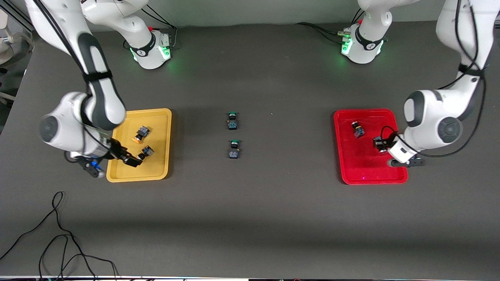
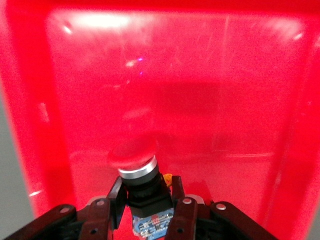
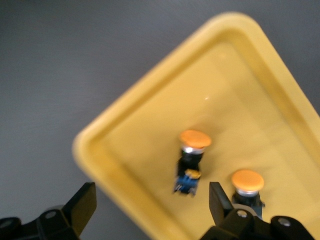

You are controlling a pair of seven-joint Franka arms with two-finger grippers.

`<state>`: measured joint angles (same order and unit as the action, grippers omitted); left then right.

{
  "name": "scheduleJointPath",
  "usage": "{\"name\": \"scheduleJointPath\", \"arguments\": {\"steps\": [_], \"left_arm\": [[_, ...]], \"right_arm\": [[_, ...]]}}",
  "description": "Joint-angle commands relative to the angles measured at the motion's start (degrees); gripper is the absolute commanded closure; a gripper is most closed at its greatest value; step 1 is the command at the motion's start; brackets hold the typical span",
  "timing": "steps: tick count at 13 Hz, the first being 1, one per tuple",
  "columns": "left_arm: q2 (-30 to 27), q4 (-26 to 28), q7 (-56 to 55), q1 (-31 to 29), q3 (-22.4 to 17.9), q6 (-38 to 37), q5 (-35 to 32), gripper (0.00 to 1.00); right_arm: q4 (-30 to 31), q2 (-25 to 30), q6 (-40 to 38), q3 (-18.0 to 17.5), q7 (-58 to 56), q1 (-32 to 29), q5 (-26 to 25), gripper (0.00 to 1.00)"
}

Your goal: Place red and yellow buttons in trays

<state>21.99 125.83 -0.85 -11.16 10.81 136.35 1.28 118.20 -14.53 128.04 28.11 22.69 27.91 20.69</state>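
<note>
My left gripper (image 1: 381, 144) is low over the red tray (image 1: 371, 175), shut on a red-capped button (image 2: 134, 159) by its black body (image 2: 145, 192). A second red button (image 1: 357, 129) lies in that tray, farther from the front camera. The yellow tray (image 1: 136, 177) holds two yellow-capped buttons (image 1: 141, 133) (image 1: 147, 151). My right gripper (image 1: 117, 162) is open and empty above that tray's outer rim. In the right wrist view the two buttons (image 3: 192, 155) (image 3: 247, 184) lie in the tray (image 3: 125, 165), ahead of my open gripper (image 3: 151, 202).
Two green-capped buttons (image 1: 232, 121) (image 1: 234, 149) lie on the dark table midway between the trays. A thin black cable (image 1: 58, 234) loops over the table near the front camera at the right arm's end.
</note>
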Motion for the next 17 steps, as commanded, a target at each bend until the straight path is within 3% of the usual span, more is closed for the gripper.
{"name": "scheduleJointPath", "arguments": {"steps": [1, 3, 6, 8, 10, 11, 14, 17], "left_arm": [[-1.8, 0.8, 0.1, -0.4, 0.5, -0.1, 0.1, 0.0], [-4.7, -2.5, -0.2, -0.4, 0.6, -7.5, 0.2, 0.0], [-8.9, -13.8, -0.2, -0.4, 0.5, -23.7, 0.1, 0.0], [-11.9, -18.5, -0.3, -0.4, 0.5, -27.6, 0.0, 0.0], [-15.8, -20.3, -0.5, 0.1, 0.6, -28.1, -0.7, 0.0], [-17.4, -21.1, -1.6, 0.3, 1.0, -29.1, -1.4, 0.0], [-18.6, -26.0, -6.9, 2.0, 2.1, -36.0, -5.8, 0.0], [-19.6, -26.7, -8.7, 2.8, 1.9, -37.4, -8.0, 0.0]], "right_arm": [[-2.7, 9.1, -5.6, 0.7, -1.2, 0.7, -8.5, 0.0], [-8.9, 11.2, -14.1, 0.5, -4.8, 0.8, -12.8, 0.0], [-16.2, 13.7, -23.4, 0.4, -12.5, 0.9, -13.1, 0.0], [-18.8, 16.5, -26.2, 0.2, -18.0, 0.9, -16.7, 0.0], [-23.6, 17.2, -31.3, -1.6, -18.6, 0.6, -17.1, 0.0], [-26.5, 16.6, -35.5, -4.0, -18.6, -1.3, -17.1, 0.0], [-28.6, 16.6, -38.1, -17.7, -18.9, -16.2, -17.1, 0.0], [-28.5, 16.3, -39.1, -24.2, -18.9, -23.7, -17.1, 0.0]]}}
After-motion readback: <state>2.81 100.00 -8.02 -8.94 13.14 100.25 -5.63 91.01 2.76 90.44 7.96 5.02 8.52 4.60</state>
